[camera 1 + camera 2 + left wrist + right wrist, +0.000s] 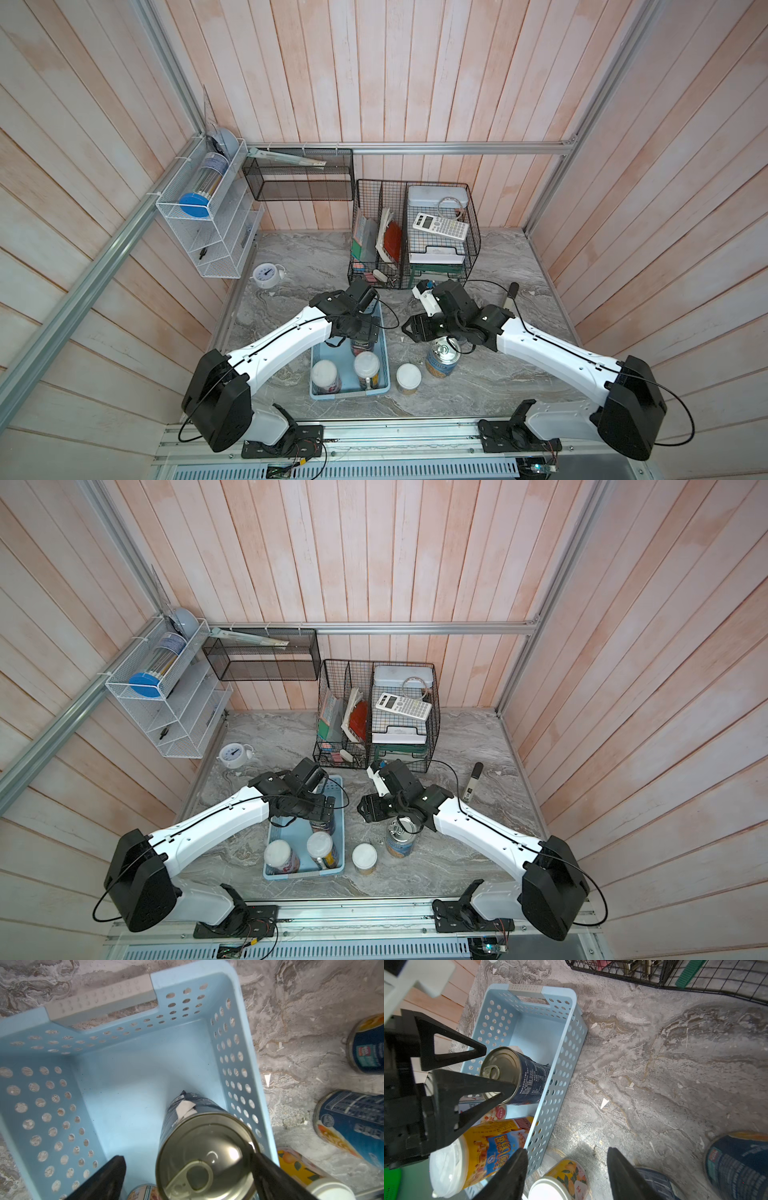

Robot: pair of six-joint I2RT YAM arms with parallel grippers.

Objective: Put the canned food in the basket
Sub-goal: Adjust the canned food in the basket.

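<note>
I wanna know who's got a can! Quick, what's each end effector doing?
Left end effector: open, straddling the dark blue metal pull-tab can in the light blue perforated plastic basket.
Right end effector: open, holding nothing.

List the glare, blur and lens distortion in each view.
Left wrist: light glares off the lid of the pull-tab can, and the wide lens stretches the walls of the blue basket. Right wrist: the right gripper, close to the lens, and the orange-labelled jar look soft. In both top views: even light, faint shadows, wall planks fanning outward toward the frame edges.
</note>
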